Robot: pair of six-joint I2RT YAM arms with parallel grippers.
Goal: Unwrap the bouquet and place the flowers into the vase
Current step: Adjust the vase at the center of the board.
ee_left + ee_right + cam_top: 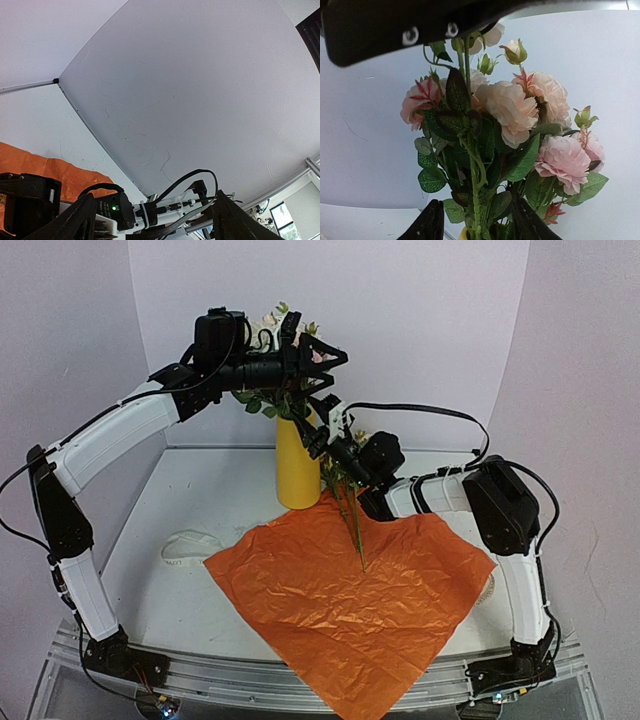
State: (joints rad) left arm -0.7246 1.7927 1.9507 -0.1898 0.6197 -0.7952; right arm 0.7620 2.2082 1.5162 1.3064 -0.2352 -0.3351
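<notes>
Tall slim yellow vase (297,475) upright on white table (200,490), already holding big bunch of peach-pink roses (512,107) with green leaves. Crinkled orange wrapping paper (350,610) spread flat in front of vase, far corner almost touching vase base; empty of flowers apart from stem ends over it. Cream ribbon (185,545) lying loose on table, front-left of vase, just beside paper's left corner.

Thin green leafy stems (352,525) of the small flowers hanging just right of vase, upper part up at right gripper (322,430), lower ends dangling over the paper. Not in vase.

Right gripper level with vase mouth, just to its right. In wrist view, fingers (427,225) part open with green stems standing between them; cannot tell whether pressed onto stems or only flanking them.

Left gripper (325,365) above vase, in among rose heads. Fingers (75,225) spread wide, nothing between them, only right arm and back wall seen through the gap.
</notes>
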